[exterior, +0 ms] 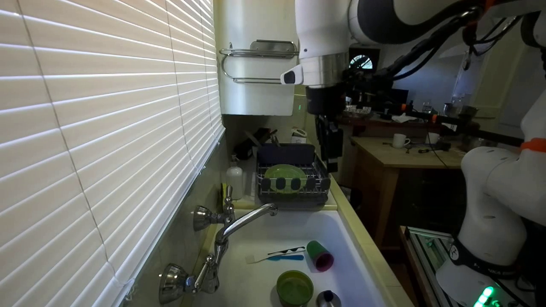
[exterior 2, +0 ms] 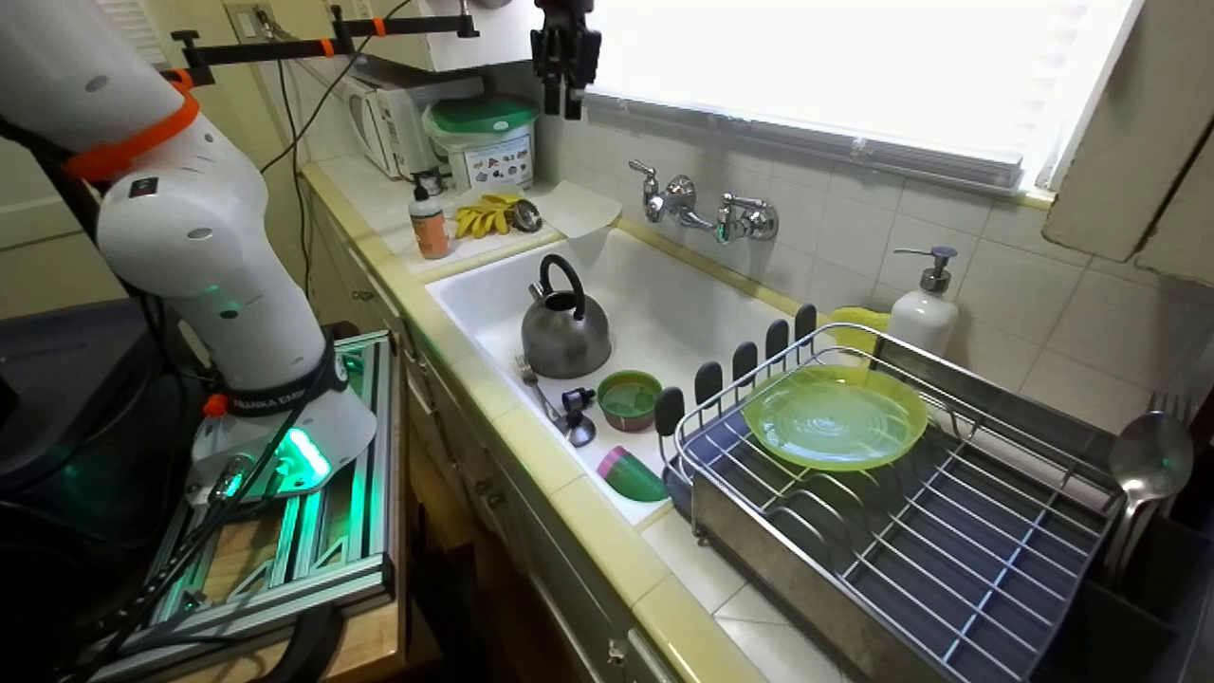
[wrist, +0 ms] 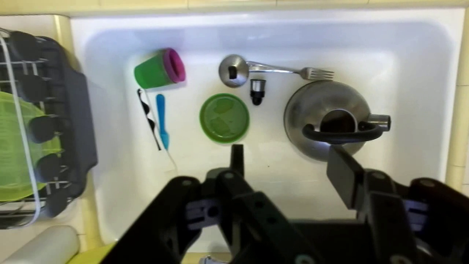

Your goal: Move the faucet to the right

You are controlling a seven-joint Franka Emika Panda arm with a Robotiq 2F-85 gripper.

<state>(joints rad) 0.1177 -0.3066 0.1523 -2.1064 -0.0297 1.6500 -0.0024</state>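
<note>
The chrome faucet point(exterior: 247, 219) is mounted on the wall above the white sink. In an exterior view, its long curved spout reaches out over the sink, with knobbed handles on both sides. It also shows on the tiled wall in an exterior view point(exterior 2: 697, 216), where the spout is hard to make out. In the wrist view only a small chrome piece point(wrist: 212, 260) shows at the bottom edge; the spout is hidden. My gripper point(wrist: 285, 150) is open and empty, pointing down high above the sink. It also shows in both exterior views point(exterior: 332, 164) point(exterior 2: 562, 102), apart from the faucet.
In the sink point(wrist: 271, 190) are a kettle point(wrist: 304, 113), a green bowl point(wrist: 224, 118), a green and pink cup point(wrist: 154, 71), a fork point(wrist: 282, 69) and small utensils. A dish rack point(exterior 2: 948, 531) with a green plate point(exterior 2: 835, 417) and a soap bottle point(exterior 2: 920, 318) stand beside it.
</note>
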